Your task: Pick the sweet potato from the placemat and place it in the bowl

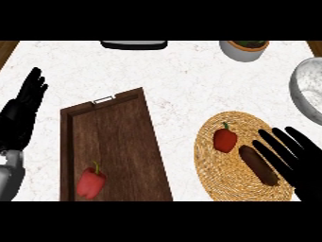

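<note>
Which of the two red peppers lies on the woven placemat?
The red pepper beside the sweet potato on the placemat; the other pepper lies on the wooden tray.

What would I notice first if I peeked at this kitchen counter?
Probably the round woven placemat at the right, holding a red pepper and a brown sweet potato. The black right hand sits open beside the sweet potato. Another red pepper lies on the wooden tray.

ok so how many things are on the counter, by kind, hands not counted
red peppers: 2, one on the wooden tray, one on the woven placemat
sweet potato: 1
wooden tray: 1
woven placemat: 1
marbled bowl: 1
small pot with greenery: 1
dark object at the far edge: 1
total: 8
</note>
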